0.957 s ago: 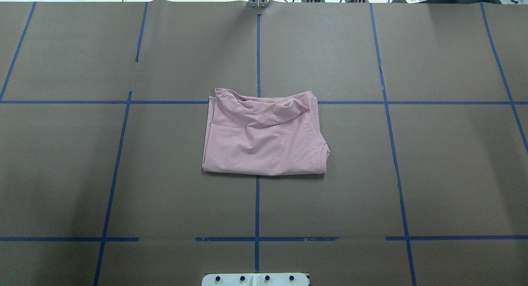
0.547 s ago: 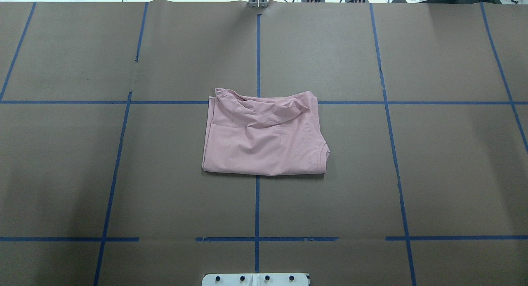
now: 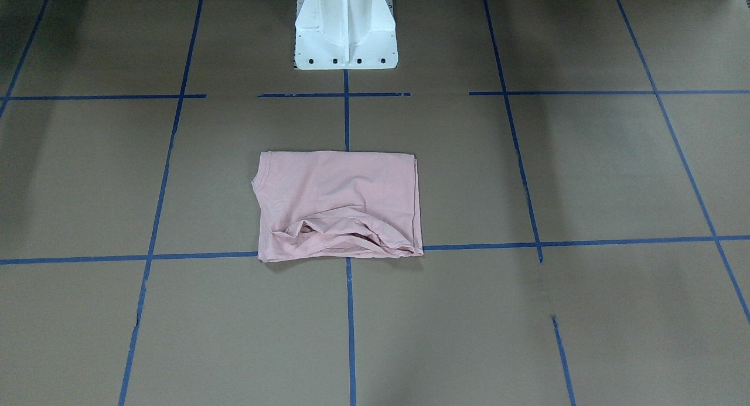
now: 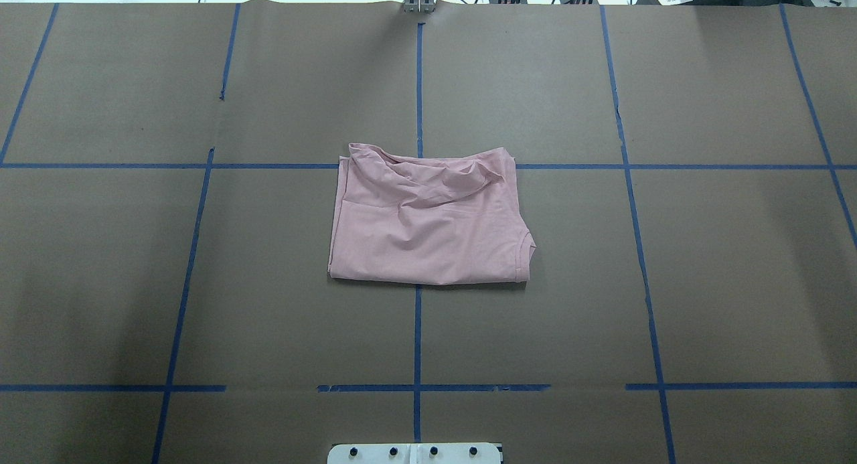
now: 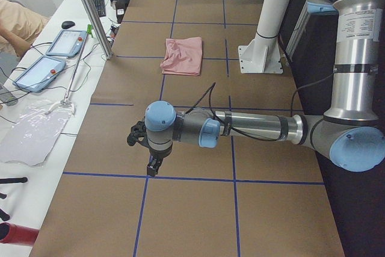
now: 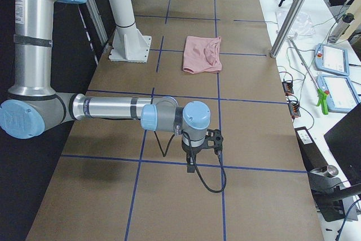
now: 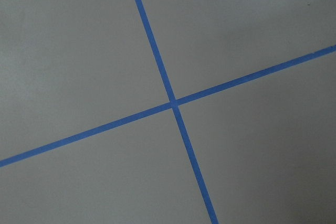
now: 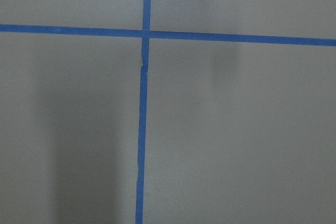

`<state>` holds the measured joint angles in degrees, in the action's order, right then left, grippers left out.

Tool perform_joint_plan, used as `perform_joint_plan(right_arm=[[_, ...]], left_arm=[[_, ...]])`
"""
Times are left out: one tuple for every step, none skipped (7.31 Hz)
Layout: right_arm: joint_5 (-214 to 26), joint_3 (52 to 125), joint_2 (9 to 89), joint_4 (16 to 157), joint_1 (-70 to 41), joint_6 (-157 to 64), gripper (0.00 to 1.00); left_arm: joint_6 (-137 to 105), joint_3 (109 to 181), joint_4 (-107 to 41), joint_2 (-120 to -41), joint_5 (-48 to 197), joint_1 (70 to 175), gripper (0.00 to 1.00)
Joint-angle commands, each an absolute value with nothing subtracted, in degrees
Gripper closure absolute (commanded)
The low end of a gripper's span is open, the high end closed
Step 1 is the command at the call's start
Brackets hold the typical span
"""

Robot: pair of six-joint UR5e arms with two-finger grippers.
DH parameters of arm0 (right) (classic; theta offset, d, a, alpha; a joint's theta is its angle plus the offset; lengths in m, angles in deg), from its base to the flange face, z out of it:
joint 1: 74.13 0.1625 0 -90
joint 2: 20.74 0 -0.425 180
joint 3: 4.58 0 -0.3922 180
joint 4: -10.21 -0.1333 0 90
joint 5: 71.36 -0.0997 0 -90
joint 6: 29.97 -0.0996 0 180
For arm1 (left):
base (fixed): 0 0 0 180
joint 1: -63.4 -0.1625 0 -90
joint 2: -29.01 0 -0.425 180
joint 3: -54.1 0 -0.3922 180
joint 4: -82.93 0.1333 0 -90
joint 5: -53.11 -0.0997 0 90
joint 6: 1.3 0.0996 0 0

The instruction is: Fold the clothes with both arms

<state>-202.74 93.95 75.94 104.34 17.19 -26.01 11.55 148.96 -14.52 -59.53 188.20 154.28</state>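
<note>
**dev1:** Nothing moved since a second ago. T-shirt (image 4: 428,223) has the same outline and the same creases in the overhead view.

**dev2:** Where is it?

**dev1:** Centre of the table (image 4: 736,283), straddling the middle tape line (image 4: 417,330). It is folded into a rough rectangle with the plain pink side up. The far edge is bunched and lies on the cross line.

**dev2:** Grippers?

**dev1:** Left gripper (image 5: 137,134) and right gripper (image 6: 213,137) show only in the side views, so open or clenched can't be told. Neither is anywhere near the cloth; both hang over bare paper toward the table ends. The wrist views show only tape crosses.

**dev2:** Step?

**dev1:** Folds look done and the arms look parked, so the task is probably at or near its end. Only the rumpled far edge is left. If it gets tidied, both arms must travel back to centre, pinch the two far corners and pull evenly, otherwise the stack skews.
</note>
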Motion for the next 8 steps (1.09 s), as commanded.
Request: perform_joint_plan(right_arm=[[-202.8,93.9,75.9,104.3,17.2,-25.8,0.0],[-202.9,93.9,76.0,104.3,17.1,-25.7,0.0],[-202.9,93.9,76.0,104.3,17.1,-25.4,0.0],[-202.9,93.9,76.0,104.3,17.1,-25.4,0.0],[-202.9,93.9,76.1,104.3,17.1,-25.4,0.0],[-203.0,93.9,76.1,104.3,17.1,-25.4,0.0],[-203.0,93.9,76.1,104.3,16.9,-25.3,0.0],[-203.0,93.9,76.1,104.3,16.9,-25.4,0.0]], left_arm=[[11.3,148.7,-15.1,-59.5,188.1,154.3,0.0],[11.3,148.7,-15.0,-59.4,188.1,154.3,0.0],[11.3,148.6,-15.0,-59.4,188.1,154.4,0.0],[11.3,148.5,-14.9,-59.4,188.1,154.3,0.0],[11.3,148.5,-14.8,-59.4,188.1,154.3,0.0],[11.3,148.5,-14.7,-59.3,188.1,154.4,0.0],[11.3,148.6,-14.9,-58.6,188.1,154.3,0.0],[11.3,148.7,-15.1,-58.4,188.1,154.3,0.0]])
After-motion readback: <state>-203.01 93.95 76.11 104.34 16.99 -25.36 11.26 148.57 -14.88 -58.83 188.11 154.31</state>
